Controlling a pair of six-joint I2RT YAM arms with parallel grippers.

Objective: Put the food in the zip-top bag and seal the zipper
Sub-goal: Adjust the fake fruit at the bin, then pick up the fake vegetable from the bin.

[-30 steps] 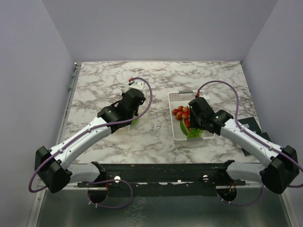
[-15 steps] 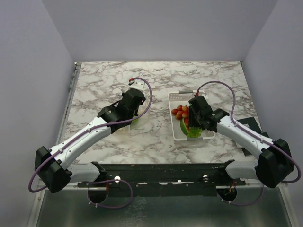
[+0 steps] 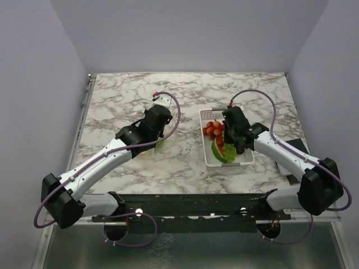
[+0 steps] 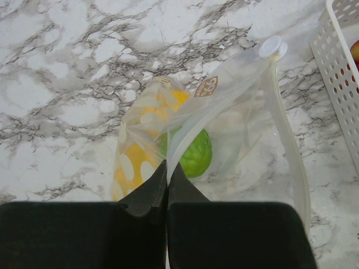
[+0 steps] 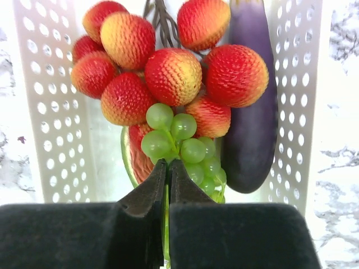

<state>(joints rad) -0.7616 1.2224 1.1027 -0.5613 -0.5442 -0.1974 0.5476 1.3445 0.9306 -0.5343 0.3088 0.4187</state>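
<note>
The clear zip-top bag [image 4: 241, 123] with white dots stands on the marble with its mouth gaping. A yellow pepper [image 4: 134, 159] and a green piece [image 4: 196, 154] are inside. My left gripper [image 4: 167, 163] is shut on the whitish zipper strip [image 4: 289, 140] at the bag's near edge. In the top view it sits over the bag [image 3: 159, 144]. My right gripper [image 5: 168, 162] is down in the white basket [image 5: 50, 112], shut on the stem of the green grapes [image 5: 182, 137]. Red lychees [image 5: 173, 75] lie just beyond, with a watermelon slice [image 5: 137, 159] under the grapes.
A purple eggplant [image 5: 252, 129] lies along the basket's right wall. The basket [image 3: 208, 159] stands right of the bag, a short gap between them. A dark flat object [image 3: 296, 148] sits at the table's right edge. Grey walls enclose the table on three sides.
The right gripper has closed on the grapes' stem, and its wrist has shifted slightly farther along the basket. The left arm and the bag have not moved.
</note>
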